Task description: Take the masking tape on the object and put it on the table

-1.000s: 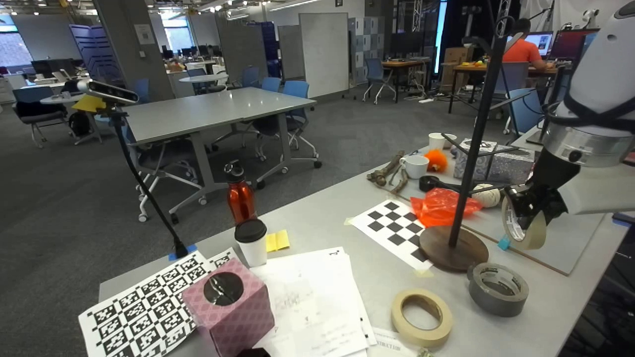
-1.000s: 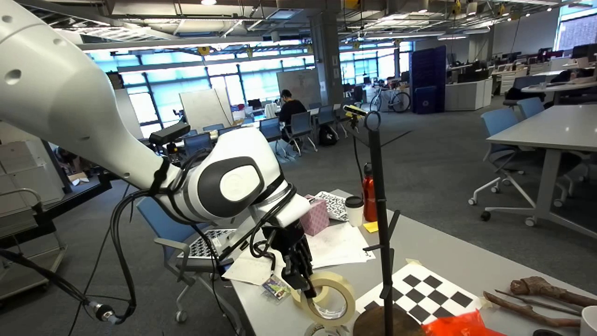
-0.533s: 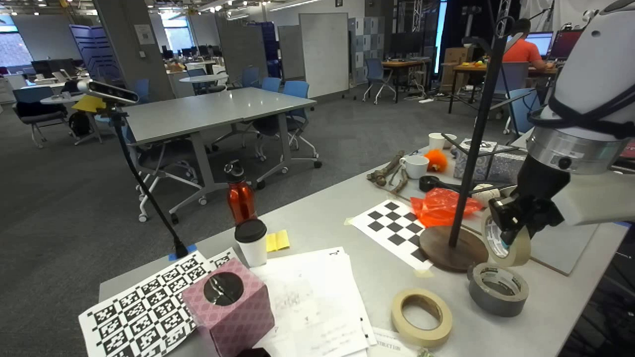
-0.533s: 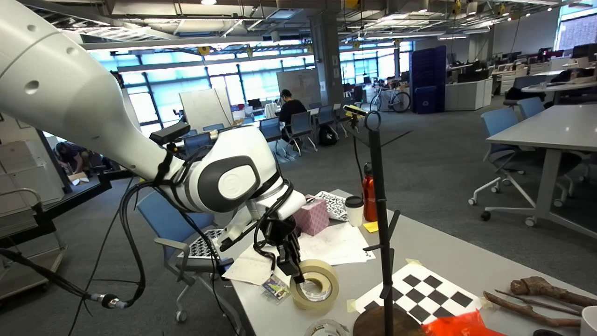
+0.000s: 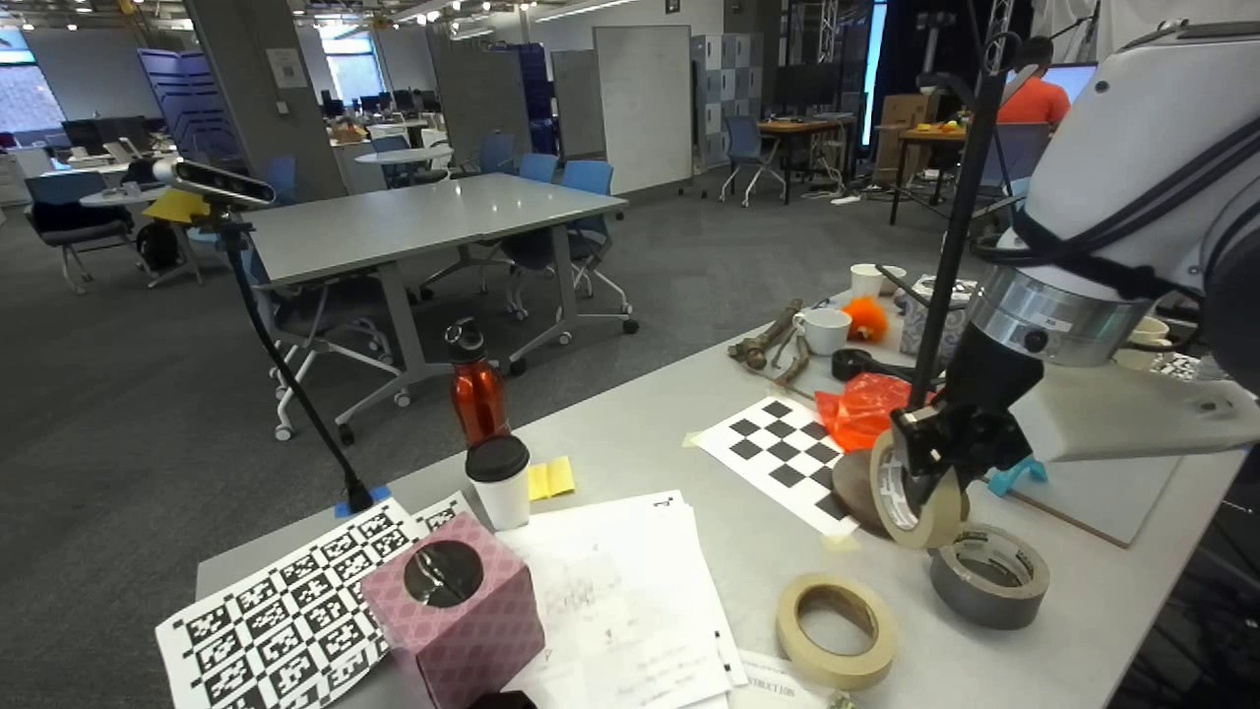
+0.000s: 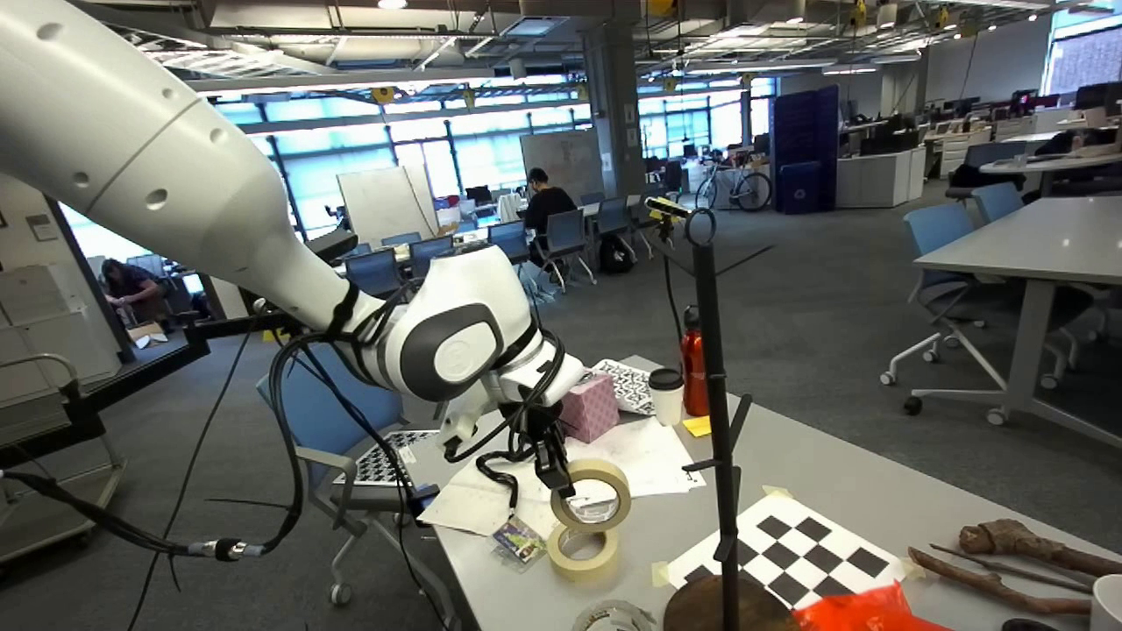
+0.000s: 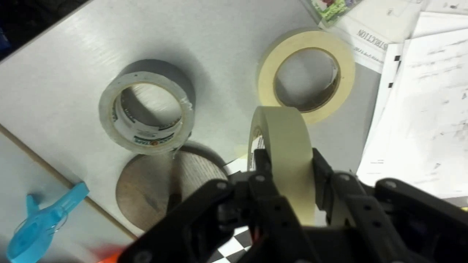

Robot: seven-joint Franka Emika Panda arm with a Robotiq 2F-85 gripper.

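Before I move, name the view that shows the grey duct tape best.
The wrist view: the grey duct tape shows whole and large. In an exterior view the roll looks smaller; in an exterior view the bottom edge crops it.

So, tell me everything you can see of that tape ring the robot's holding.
The masking tape is a beige, papery-looking ring with a wide hole and a white lining bearing dark marks. It hangs roughly on edge above the grey table, clamped in the black gripper, apparently touching nothing else.
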